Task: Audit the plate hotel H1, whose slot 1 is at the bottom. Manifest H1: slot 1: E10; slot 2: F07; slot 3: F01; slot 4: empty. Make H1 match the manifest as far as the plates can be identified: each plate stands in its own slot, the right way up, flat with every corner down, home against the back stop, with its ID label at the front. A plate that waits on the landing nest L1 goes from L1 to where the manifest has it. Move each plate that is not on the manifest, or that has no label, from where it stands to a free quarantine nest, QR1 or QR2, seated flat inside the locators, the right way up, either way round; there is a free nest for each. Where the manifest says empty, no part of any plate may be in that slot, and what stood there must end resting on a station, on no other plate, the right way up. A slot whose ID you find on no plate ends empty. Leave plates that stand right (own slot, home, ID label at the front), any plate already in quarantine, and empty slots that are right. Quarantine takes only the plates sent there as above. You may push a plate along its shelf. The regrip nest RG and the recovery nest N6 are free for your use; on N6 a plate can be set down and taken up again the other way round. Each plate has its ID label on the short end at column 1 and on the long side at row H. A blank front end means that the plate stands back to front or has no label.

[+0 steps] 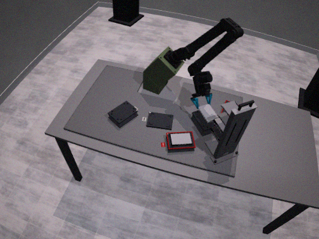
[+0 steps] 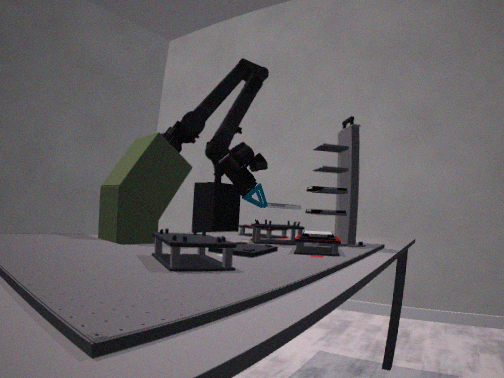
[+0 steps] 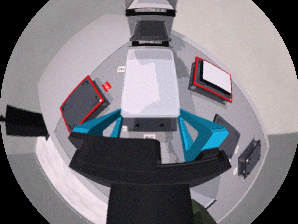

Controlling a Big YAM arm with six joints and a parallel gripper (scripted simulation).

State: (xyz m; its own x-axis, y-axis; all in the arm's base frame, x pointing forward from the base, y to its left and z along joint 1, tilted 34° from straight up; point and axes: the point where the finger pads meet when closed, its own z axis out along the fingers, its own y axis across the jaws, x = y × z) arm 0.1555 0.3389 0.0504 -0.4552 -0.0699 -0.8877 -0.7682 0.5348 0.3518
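My gripper (image 1: 201,100) (image 2: 256,196) (image 3: 150,111) has its teal fingers set wide on the short end of a pale grey plate (image 1: 207,112) (image 2: 283,205) (image 3: 149,86). It holds the plate level in the air, pointing toward the front of the plate hotel H1 (image 1: 234,129) (image 2: 345,185). The plate hangs at about the height of the lower shelves, apart from them. The two lower shelves (image 2: 326,201) look thicker, as if loaded, and the two upper ones look thin. I cannot read any label.
A red-framed quarantine nest (image 1: 180,140) (image 2: 315,240) (image 3: 213,79) holds a pale plate. A second red-framed nest (image 3: 83,99) looks dark and bare. A raised dark nest (image 1: 123,113) and a flat dark nest (image 1: 159,120) lie to the left. The green arm base (image 1: 158,74) stands behind.
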